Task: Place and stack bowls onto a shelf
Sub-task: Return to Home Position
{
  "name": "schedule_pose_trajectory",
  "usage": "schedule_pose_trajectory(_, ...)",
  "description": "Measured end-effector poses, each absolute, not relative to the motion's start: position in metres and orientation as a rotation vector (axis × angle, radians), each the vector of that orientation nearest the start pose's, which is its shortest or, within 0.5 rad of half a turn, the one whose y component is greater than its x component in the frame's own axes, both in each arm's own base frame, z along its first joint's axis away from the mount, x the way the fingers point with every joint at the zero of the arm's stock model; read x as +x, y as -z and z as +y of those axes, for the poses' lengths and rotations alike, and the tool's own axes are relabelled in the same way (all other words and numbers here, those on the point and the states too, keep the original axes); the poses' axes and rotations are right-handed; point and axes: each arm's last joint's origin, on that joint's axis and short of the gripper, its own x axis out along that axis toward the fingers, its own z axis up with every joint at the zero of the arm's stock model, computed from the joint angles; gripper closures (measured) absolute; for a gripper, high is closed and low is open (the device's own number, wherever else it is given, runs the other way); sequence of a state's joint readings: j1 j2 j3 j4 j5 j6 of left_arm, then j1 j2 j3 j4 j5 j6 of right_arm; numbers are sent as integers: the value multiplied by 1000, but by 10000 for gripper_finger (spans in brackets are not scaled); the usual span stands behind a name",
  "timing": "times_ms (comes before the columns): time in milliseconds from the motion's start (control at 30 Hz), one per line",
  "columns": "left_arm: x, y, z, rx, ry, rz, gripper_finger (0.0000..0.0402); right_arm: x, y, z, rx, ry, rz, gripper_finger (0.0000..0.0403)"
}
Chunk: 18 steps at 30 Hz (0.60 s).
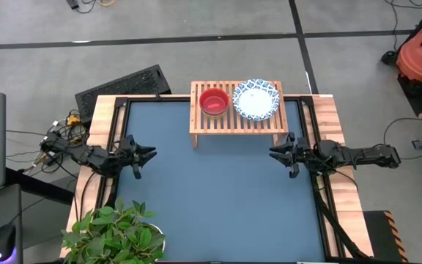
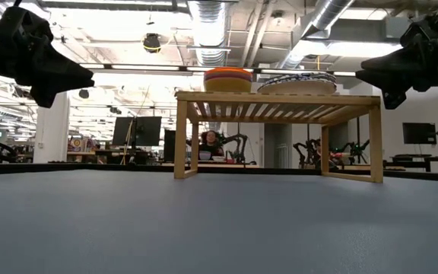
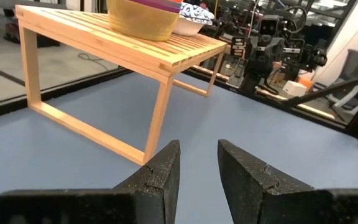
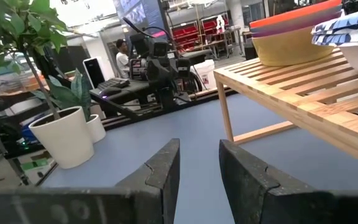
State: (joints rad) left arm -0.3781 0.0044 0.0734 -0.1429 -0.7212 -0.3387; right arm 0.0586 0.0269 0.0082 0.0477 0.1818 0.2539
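The light-wood shelf point(image 1: 237, 116) stands on its short legs at the table's far edge. On its slatted top sits a nested stack of small bowls point(image 1: 214, 100), red uppermost and yellow at the bottom point(image 3: 143, 18). To their right is a stack of blue-and-white patterned bowls point(image 1: 256, 99), which also shows in the low view point(image 2: 299, 82). My left gripper point(image 1: 146, 154) hovers open over the table's left side, its fingers pointing toward the centre. My right gripper point(image 1: 275, 152) hovers open on the right, nearer than the shelf's right leg. Both grippers are empty.
A potted plant point(image 1: 116, 231) stands at the table's near left corner. A black ribbed mat point(image 1: 123, 86) lies beyond the far left corner. The blue table surface point(image 1: 211, 191) between the arms is bare. A person point(image 2: 207, 141) sits far back in the room.
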Motion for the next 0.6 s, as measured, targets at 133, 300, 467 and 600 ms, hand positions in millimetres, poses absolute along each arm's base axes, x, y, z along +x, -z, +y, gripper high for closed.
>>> schedule_pose_trajectory(133,87,-175,-14,-295,-350,5,308,99,-169,1,257,119,-44,265)
schedule_pose_trajectory(300,87,-175,-14,-307,-350,3,308,99,-168,1,257,119,-42,265)
schedule_pose_trajectory(467,87,-175,-14,-307,-350,3,308,99,-168,1,257,119,-41,265)
schedule_pose_trajectory(600,87,-175,-14,-308,-350,3,308,99,-168,1,257,119,-41,265)
